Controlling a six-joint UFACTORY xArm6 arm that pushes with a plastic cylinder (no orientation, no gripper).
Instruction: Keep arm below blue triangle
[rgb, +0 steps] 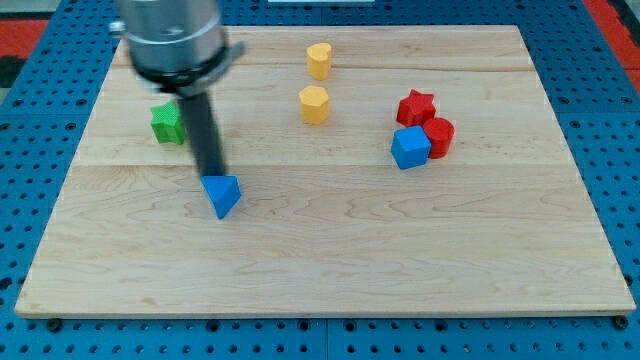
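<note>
My tip (213, 177) touches the blue triangle (224, 195) at its top-left edge.

My tip (214, 177) touches the blue triangle (223, 194) from the view's top, green block (167, 124) further up-left

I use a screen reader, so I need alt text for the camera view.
My tip sits at the top edge of the blue triangle on a wooden board. A green block lies at the view's left, two yellow blocks up top, and red and blue blocks at right.
</note>
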